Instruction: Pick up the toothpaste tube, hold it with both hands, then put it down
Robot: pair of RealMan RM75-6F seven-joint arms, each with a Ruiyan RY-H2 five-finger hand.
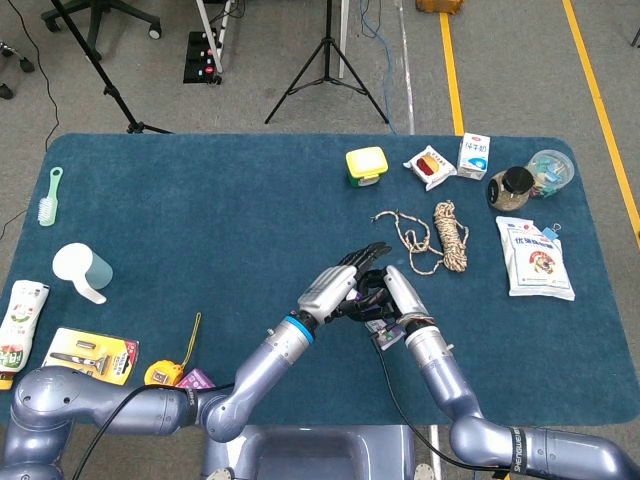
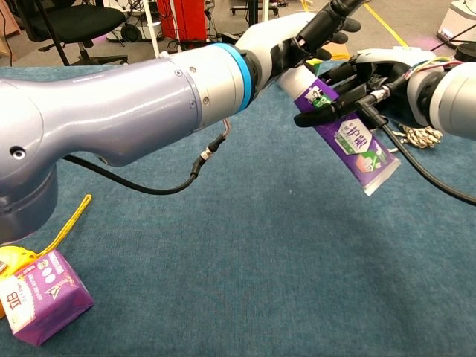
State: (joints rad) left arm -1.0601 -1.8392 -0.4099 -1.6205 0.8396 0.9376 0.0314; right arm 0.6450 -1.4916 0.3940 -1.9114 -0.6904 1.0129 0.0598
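A purple and white toothpaste tube (image 2: 349, 141) hangs slanted above the blue table, its flat tail pointing down and to the right. My left hand (image 2: 301, 33) rests against the tube's upper end, with dark fingers stretched over it. My right hand (image 2: 372, 71) wraps its fingers around the tube's middle from the right. In the head view both hands meet near the table's front centre: the left hand (image 1: 335, 285) and the right hand (image 1: 402, 300), with only a bit of the tube (image 1: 380, 335) showing between them.
A coiled rope (image 1: 445, 235) lies just behind the hands. Behind it sit a yellow box (image 1: 366, 165), snack packs and a jar, with a white bag (image 1: 537, 258) to its right. A white cup (image 1: 82, 270) and a brush (image 1: 48, 197) sit at the left. A purple pack (image 2: 41, 294) lies at the near left.
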